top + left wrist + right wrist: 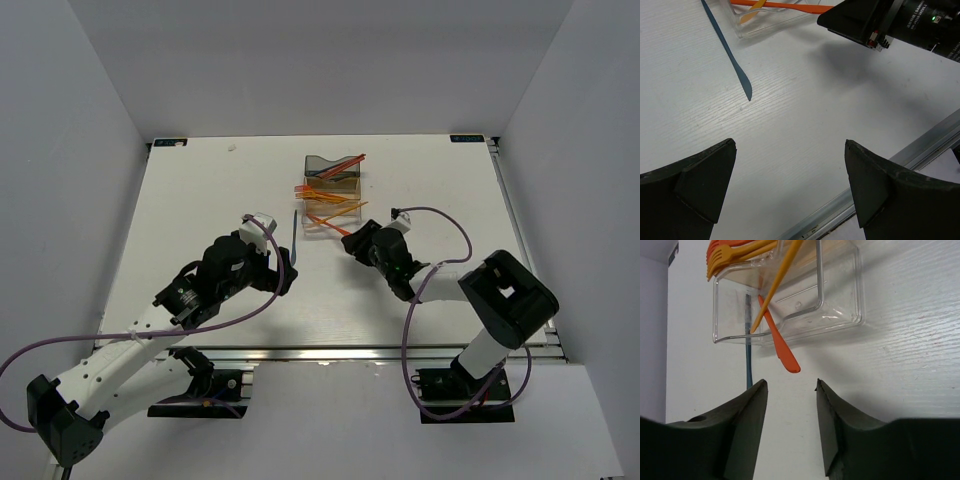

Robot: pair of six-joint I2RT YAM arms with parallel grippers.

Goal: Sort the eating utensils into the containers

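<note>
While left gripper (790,150) and right gripper (791,386) show jaws apart, empty, we find a blue stick (294,238) on the desk (200,200) at nine o'clock from the clear bin (840,305).

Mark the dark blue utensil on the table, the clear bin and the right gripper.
dark blue utensil (728,50), left wrist view, mid-handle.
clear bin (840,287), right wrist view, bare side wall.
right gripper (791,390), right wrist view, midway between fingertips.

A: What colours show here?
B: Mostly orange plastic forks (735,255), a red-orange plastic knife (780,345), a dark blue thin plastic stick (727,47).
A: And holding them?
B: A smoky grey translucent bin (322,165), an amber bin (332,187), a clear bin (840,295); the surface (805,115) is white, finely grained.
</note>
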